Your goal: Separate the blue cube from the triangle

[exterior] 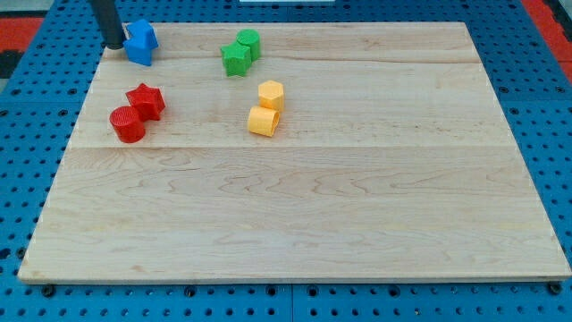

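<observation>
Standing at the board's top-left corner, my tip (pixel 115 45) rests on the wooden board (pixel 357 224) just to the view's left of the two blue blocks. The rod has no jaws to open or close; it holds nothing, and whether its end actually touches the nearer blue block cannot be told, though the gap looks slight or nil.

The blue cube (pixel 138 51) sits close to the board's top edge, near the left corner, and the blue triangle (pixel 145 34) lies pressed against it on the side away from the top edge, the two reading almost as one blue mass.

Further along the top edge, toward the middle, a green cylinder (pixel 249 43) and a green star (pixel 235 60) touch one another. Below them, a yellow hexagon (pixel 271 94) sits just above a yellow cylinder-like block (pixel 263 121), the pair touching or very nearly so. Near the left edge, a red star (pixel 147 100) and a red cylinder (pixel 127 124) lie side by side in contact, well below the blue pair.

The board rests on a blue pegboard bench (pixel 36 134).
</observation>
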Robot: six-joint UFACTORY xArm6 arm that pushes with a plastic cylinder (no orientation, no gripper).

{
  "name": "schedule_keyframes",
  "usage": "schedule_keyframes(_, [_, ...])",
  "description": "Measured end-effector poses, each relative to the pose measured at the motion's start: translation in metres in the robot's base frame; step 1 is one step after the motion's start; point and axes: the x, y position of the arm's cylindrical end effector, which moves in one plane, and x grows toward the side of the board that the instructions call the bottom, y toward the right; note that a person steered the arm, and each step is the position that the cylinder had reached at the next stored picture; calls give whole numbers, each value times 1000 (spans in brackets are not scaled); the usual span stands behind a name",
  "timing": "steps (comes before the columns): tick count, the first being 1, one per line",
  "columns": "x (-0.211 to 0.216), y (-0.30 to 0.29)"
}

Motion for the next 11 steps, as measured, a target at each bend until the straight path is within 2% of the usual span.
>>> schedule_keyframes(2, [-49, 39])
schedule_keyframes(3, [-23, 46])
schedule_keyframes(4, [-17, 46])
schedule_keyframes(5, [-17, 46])
schedule_keyframes(7, [-18, 86])
schedule_keyframes(10, [-19, 90])
schedule_keyframes(11, [-35, 93])
